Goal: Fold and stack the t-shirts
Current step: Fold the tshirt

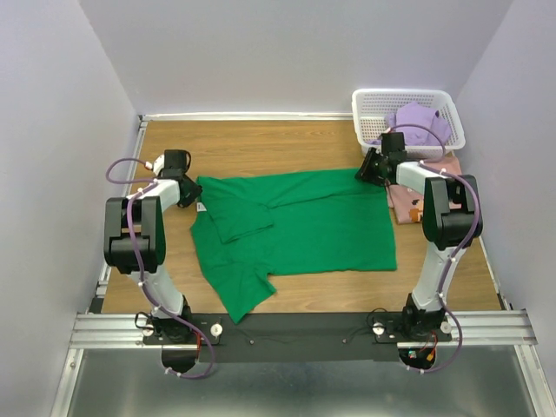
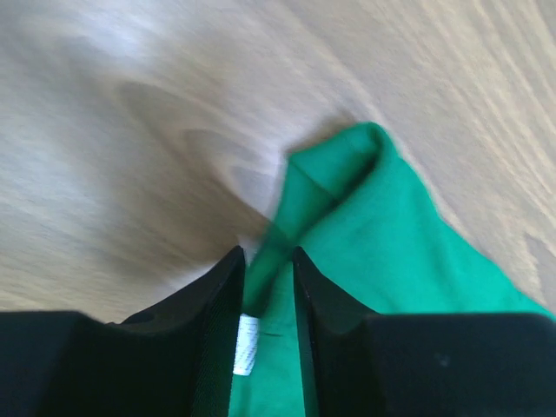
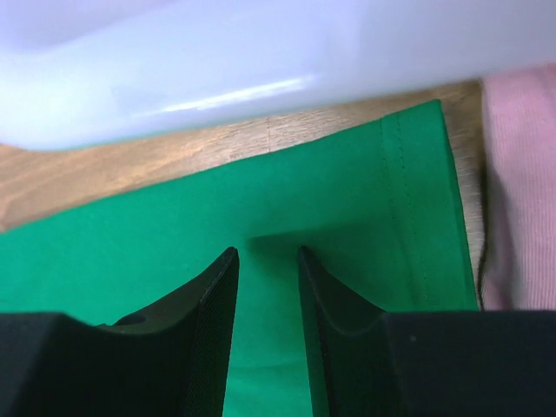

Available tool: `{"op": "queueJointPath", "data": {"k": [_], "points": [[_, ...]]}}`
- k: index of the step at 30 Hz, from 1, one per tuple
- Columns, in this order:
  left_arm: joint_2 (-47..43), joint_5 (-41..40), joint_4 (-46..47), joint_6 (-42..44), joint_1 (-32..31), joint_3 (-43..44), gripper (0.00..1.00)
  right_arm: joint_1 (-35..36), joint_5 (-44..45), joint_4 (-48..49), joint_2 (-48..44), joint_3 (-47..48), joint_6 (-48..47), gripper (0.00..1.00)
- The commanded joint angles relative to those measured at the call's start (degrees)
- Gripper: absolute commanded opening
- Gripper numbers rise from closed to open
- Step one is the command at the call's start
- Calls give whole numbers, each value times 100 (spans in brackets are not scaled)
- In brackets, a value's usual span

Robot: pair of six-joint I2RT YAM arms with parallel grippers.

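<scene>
The bright green t-shirt (image 1: 321,221) lies spread on the wooden table, its left part folded over itself. My left gripper (image 1: 189,195) is at the shirt's far left corner. In the left wrist view this gripper (image 2: 268,252) stands narrowly open astride a raised ridge of green cloth (image 2: 391,234), with a white label (image 2: 247,345) between the fingers. My right gripper (image 1: 369,169) is at the far right corner. In the right wrist view it (image 3: 265,252) is open, tips down on flat green cloth (image 3: 156,252). The pink t-shirt (image 1: 407,201) lies under the right arm. The purple t-shirt (image 1: 417,120) sits in the basket.
A white lattice basket (image 1: 373,95) stands at the back right corner, just behind the right gripper; its wall (image 3: 217,61) fills the top of the right wrist view. The pink cloth (image 3: 521,174) borders the green hem on the right. Walls close the table on three sides.
</scene>
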Motion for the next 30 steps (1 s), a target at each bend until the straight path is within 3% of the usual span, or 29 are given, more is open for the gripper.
{"op": "queueJointPath", "data": {"k": [1, 8, 13, 17, 30], "points": [[-120, -126, -149, -103, 272, -599, 36, -20, 634, 65, 69, -416, 459, 41], [-313, 41, -96, -77, 492, -881, 35, -29, 829, 161, -335, -935, 654, 42], [-840, 277, 80, 256, 474, -610, 50, -29, 564, 206, -450, -822, 399, 42], [-692, 586, 168, 521, 316, -126, 57, -29, 415, 215, -380, -707, 354, 42], [257, 929, 335, 1083, 17, 701, 53, -29, 353, 224, -283, -672, 284, 42]]}}
